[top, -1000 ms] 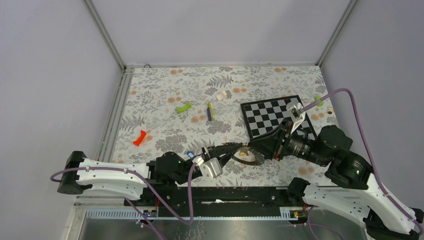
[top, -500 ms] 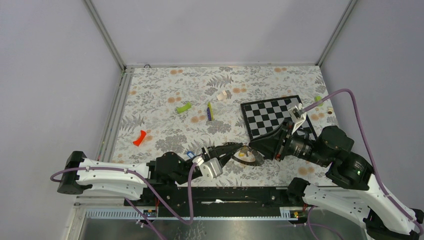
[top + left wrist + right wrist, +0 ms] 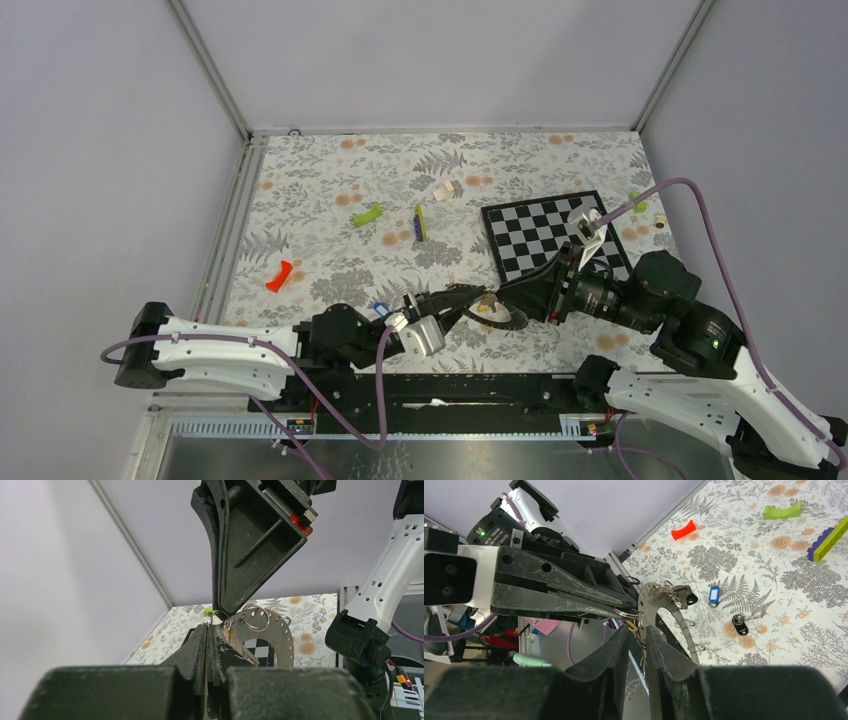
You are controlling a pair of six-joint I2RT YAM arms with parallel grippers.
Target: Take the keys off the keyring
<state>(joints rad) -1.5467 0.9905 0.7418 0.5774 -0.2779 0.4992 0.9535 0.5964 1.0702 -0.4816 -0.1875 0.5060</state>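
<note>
Ideally, the keyring (image 3: 650,599) is clamped by the left pincer (image 3: 626,611) while keys (image 3: 683,594) are eased off by the right pincer (image 3: 638,630), hold unclear.

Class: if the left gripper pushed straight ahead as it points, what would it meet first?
Most likely the right gripper, directly before its tip at the rim of the keyring; depth is unclear, so the keyring may come first.

Seen from above, the keyring (image 3: 508,320) is partly hidden beneath the meeting left claw (image 3: 478,297) and right claw (image 3: 503,297). In the right wrist view, the right claw covers its lower arc, and the picture's edge crops the purple-and-green stick (image 3: 830,541).
</note>
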